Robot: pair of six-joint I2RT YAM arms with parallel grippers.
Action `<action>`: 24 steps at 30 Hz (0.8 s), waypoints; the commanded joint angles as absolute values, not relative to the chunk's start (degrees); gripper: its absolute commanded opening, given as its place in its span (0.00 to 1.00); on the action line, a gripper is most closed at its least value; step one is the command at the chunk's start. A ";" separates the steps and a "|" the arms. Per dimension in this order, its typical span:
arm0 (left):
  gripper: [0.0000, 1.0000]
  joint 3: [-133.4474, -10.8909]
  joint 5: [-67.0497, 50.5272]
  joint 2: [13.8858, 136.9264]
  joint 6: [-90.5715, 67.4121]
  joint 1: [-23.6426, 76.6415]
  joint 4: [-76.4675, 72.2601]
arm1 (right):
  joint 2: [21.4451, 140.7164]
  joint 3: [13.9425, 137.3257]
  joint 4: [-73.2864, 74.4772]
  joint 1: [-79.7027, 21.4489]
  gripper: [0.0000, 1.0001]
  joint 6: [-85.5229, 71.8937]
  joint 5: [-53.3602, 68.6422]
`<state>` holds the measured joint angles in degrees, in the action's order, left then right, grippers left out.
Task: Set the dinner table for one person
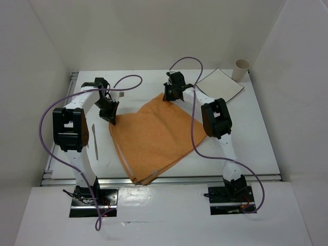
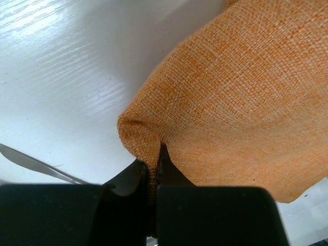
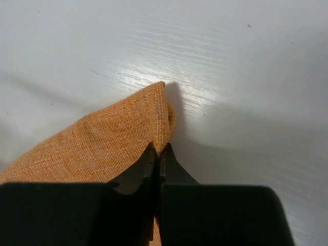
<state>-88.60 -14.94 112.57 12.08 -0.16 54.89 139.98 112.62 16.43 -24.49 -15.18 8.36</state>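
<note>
An orange cloth placemat [image 1: 151,136] lies skewed across the white dinner table [image 1: 256,138]. My left gripper [image 1: 110,119] is shut on the placemat's left corner [image 2: 141,138], with the cloth pinched between its black fingers [image 2: 128,179]. At the far corner, my right gripper [image 1: 170,97] is shut on the placemat [image 3: 102,143], its hemmed edge squeezed between the fingertips [image 3: 146,164]. A square white plate with a dark rim [image 1: 220,85] lies at the back right. A knife [image 1: 95,139] rests on the table left of the cloth.
A beige cup [image 1: 241,69] stands in the far right corner beside the plate. White walls close in the table on three sides. An aluminium rail [image 1: 169,179] runs along the near edge. Purple cables loop over both arms.
</note>
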 commanded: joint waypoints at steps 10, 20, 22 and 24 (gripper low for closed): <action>0.00 -90.43 -8.51 104.41 16.17 -2.81 52.03 | 95.22 70.46 13.62 -20.30 0.00 -27.76 -8.26; 0.00 -99.30 -10.90 106.34 15.47 0.18 54.06 | 72.06 51.24 12.05 -20.30 0.00 -32.87 -12.82; 0.00 -100.54 -9.59 108.10 14.95 1.58 52.48 | 75.05 51.24 9.94 -19.35 0.00 -32.87 -14.49; 0.00 -103.17 -8.53 109.77 13.72 2.10 51.86 | 77.94 54.04 8.53 -17.94 0.00 -31.21 -14.50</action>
<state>-99.26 -14.85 107.90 13.43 2.68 54.43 75.48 52.10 12.03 -20.56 -32.84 -7.29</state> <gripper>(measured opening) 0.044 0.032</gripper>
